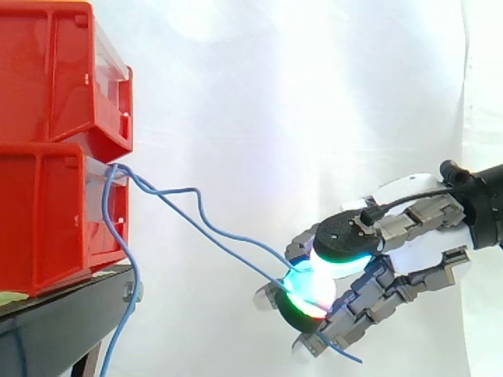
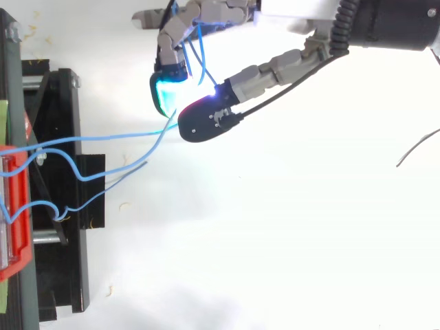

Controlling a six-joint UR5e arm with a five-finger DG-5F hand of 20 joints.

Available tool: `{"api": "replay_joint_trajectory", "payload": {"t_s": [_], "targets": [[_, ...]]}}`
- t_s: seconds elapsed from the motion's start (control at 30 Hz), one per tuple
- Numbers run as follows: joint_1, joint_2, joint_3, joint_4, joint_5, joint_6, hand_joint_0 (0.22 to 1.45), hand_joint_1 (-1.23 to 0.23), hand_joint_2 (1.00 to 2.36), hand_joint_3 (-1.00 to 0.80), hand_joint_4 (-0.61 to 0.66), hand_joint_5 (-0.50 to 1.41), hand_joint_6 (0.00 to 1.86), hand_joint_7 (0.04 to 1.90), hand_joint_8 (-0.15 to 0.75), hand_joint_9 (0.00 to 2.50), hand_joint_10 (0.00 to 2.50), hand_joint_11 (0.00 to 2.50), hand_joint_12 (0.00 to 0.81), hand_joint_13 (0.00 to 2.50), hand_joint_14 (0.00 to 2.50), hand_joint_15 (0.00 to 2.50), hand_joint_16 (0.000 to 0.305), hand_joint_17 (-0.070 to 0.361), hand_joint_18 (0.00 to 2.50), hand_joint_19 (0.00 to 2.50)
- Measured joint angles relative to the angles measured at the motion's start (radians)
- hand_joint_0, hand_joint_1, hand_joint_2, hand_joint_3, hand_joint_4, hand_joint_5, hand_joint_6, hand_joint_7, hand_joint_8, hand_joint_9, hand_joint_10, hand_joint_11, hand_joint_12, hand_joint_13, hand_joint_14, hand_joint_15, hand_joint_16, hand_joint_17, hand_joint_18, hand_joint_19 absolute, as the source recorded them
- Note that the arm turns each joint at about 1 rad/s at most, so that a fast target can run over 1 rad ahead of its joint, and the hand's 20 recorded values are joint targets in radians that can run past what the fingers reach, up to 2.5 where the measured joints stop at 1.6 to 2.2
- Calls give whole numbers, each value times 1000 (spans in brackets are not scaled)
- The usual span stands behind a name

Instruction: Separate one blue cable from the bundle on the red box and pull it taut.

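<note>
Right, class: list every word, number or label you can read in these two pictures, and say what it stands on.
None can be read: there is no legible text on the red bins, the black stand, the blue cables or the hand.

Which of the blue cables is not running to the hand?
The cable hanging down from the lower red box past the stand. The other cables slope across the gap into the hand, pinched between its fingertips.
</note>
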Motion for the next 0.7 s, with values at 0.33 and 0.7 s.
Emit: {"api": "replay_joint_trajectory", "payload": {"t_s": [0.33,0.7], "targets": [[2,0,-3,29,-1,-3,706,-984,1005,-116,-344,-70,923,996,26,122,0,0,377,330,1,0,55,125,245,167],[2,0,-6,80,-1,-5,706,-986,1003,-112,-343,-69,922,993,30,136,0,0,374,340,0,11,55,125,253,162]]}}
